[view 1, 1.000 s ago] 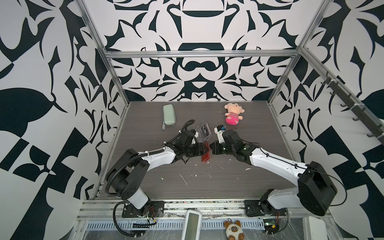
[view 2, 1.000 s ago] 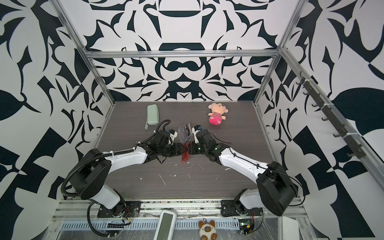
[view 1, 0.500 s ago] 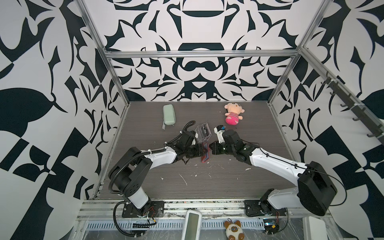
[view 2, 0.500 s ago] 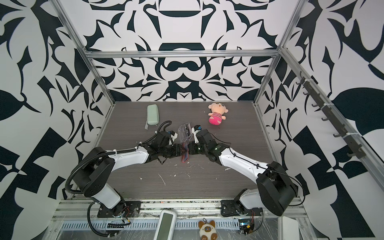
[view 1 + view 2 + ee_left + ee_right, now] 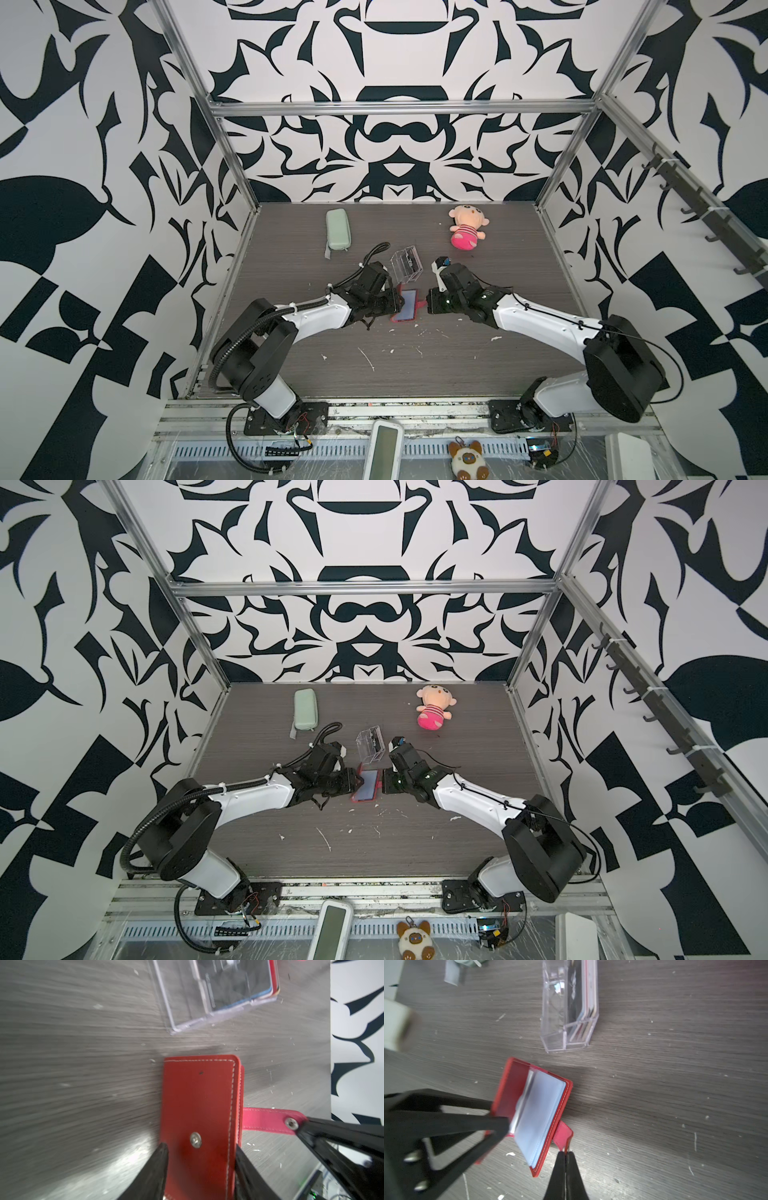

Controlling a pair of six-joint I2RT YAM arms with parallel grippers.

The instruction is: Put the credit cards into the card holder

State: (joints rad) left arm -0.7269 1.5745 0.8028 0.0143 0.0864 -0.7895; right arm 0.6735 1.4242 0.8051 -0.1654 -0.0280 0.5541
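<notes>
The red card holder (image 5: 408,306) lies open mid-table, its clear sleeve pages (image 5: 537,1113) facing up. My left gripper (image 5: 200,1146) is closed across the raised front cover (image 5: 197,1095), one finger on each long edge. My right gripper (image 5: 565,1153) is shut on the holder's snap tab (image 5: 563,1135), pulling it away from the cover. In both top views the grippers (image 5: 397,301) (image 5: 382,785) face each other across the holder (image 5: 368,788). The credit cards (image 5: 584,1001) stand on edge inside a clear acrylic box (image 5: 406,266) just behind the holder.
A pale green zip case (image 5: 338,230) lies at the back left and a pink plush doll (image 5: 465,228) at the back right. White scraps (image 5: 368,357) litter the table in front of the arms. Patterned walls close in three sides.
The left jaws have narrowed onto the cover. The holder has swung open, so its clear pages now show from above. The right gripper has kept its pinch on the tab.
</notes>
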